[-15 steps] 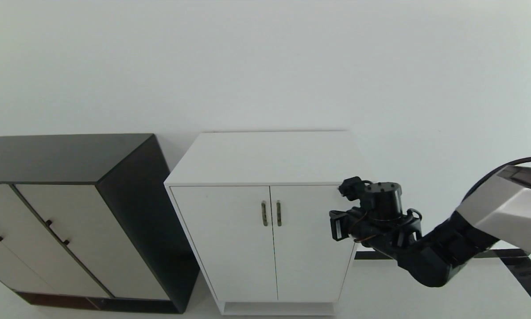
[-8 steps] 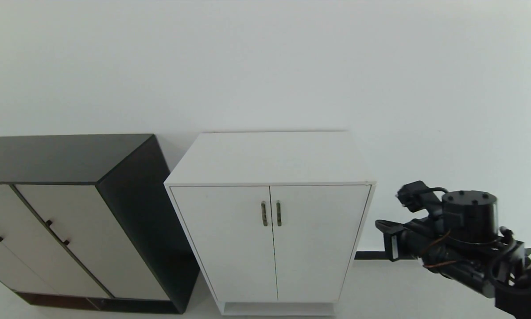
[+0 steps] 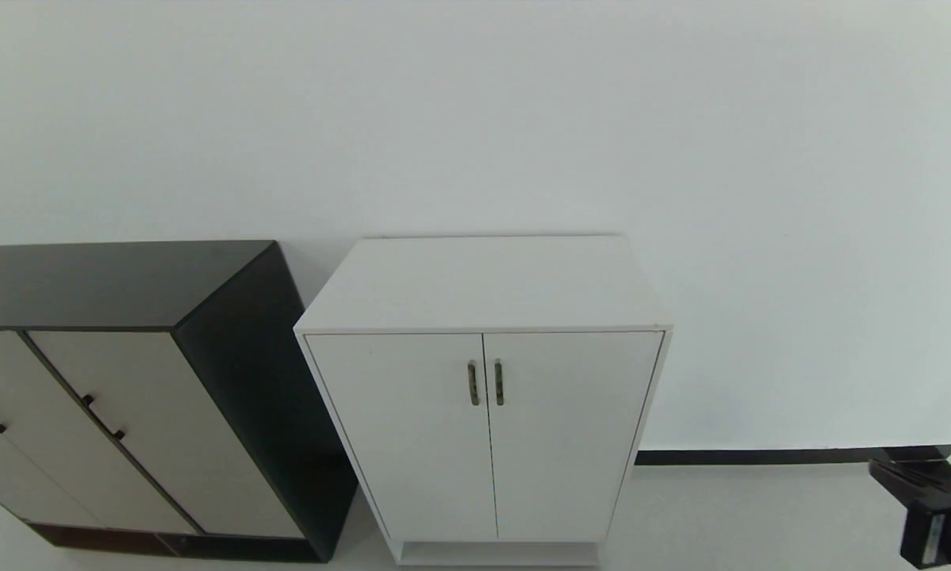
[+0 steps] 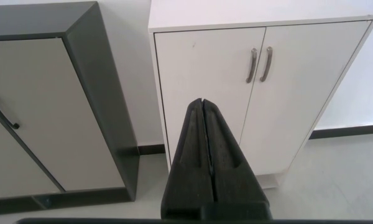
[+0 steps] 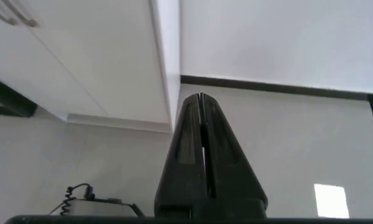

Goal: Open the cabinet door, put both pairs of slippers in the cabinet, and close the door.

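We log the white cabinet (image 3: 483,277) with both doors (image 3: 412,428) shut. The right gripper (image 5: 201,99) has withdrawn from the right door (image 3: 566,428) to well right of it, fingers (image 5: 188,146) closed and empty. The left gripper (image 4: 202,102) is likewise closed and empty, facing the cabinet. We judge door contact over.

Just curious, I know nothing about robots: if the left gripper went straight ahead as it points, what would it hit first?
Probably the white cabinet's left door: the shut left gripper aims at it with nothing between, though depth is unclear.
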`<state>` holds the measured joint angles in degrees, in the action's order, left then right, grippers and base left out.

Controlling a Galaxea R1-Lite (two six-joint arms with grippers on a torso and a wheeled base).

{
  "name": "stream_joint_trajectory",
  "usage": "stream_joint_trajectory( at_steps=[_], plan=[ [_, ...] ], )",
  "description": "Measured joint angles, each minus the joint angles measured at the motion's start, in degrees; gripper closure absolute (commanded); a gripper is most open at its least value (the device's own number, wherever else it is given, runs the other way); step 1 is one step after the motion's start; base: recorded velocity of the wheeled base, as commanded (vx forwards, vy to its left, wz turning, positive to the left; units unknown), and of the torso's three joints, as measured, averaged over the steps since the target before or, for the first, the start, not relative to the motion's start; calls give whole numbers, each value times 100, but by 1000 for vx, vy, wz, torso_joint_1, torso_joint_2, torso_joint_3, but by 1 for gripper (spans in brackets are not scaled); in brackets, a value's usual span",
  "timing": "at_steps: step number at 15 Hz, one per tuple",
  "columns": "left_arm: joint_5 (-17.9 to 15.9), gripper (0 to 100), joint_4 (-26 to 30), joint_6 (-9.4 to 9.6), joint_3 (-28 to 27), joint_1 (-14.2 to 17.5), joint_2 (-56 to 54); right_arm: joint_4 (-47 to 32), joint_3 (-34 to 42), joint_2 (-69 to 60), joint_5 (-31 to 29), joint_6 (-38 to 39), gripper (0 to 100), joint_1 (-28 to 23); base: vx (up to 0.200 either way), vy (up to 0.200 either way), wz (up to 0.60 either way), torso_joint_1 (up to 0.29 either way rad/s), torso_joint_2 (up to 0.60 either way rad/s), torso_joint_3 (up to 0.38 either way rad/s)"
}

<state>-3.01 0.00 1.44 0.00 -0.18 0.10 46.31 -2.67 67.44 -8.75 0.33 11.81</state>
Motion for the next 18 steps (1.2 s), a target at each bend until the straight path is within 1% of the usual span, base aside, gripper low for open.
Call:
stream_joint_trajectory(
  at_steps=[1, 3, 8, 10, 11, 12, 14, 15, 16, 18],
  plan=[
    [1, 100, 0, 0, 0, 0, 0, -327, 89, -380, 6, -6, 100, -173, 0, 0, 0, 0, 0, 0],
    [1, 100, 0, -2, 0, 0, 0, -1221, 196, -1334, 24, -9, 100, -391, 0, 0, 0, 0, 0, 0],
    [1, 100, 0, -2, 0, 0, 0, -3644, 254, -3696, 351, 284, 100, -545, 0, 0, 0, 0, 0, 0],
    [1, 100, 0, 0, 0, -4, 0, -4420, 246, -4440, 444, 399, 100, -549, 0, 0, 0, 0, 0, 0],
    [1, 100, 0, -2, 0, 2, 0, -4598, 226, -4776, 462, 438, 100, -547, 0, 0, 0, 0, 0, 0],
    [1, 100, 0, -2, 0, 0, 0, -4610, 207, -5088, 474, 443, 100, -545, 0, 0, 0, 0, 0, 0],
    [4, 100, 0, -2, 0, 0, 0, -4629, 194, -5650, 583, 238, 100, -424, 0, 0, 0, 0, 0, 0],
    [1, 100, 0, -2, 0, 0, 0, -4631, 221, -5856, 703, -60, 100, -346, 0, 0, 0, 0, 0, 0],
    [1, 100, 0, -2, 0, 0, 0, -4639, 240, -5967, 767, -166, 100, -302, 0, 0, 0, 0, 0, 0],
    [1, 100, 0, -2, 0, 0, 0, -4641, 260, -6110, 769, -185, 100, -294, 0, 0, 0, 0, 0, 0]
  ],
)
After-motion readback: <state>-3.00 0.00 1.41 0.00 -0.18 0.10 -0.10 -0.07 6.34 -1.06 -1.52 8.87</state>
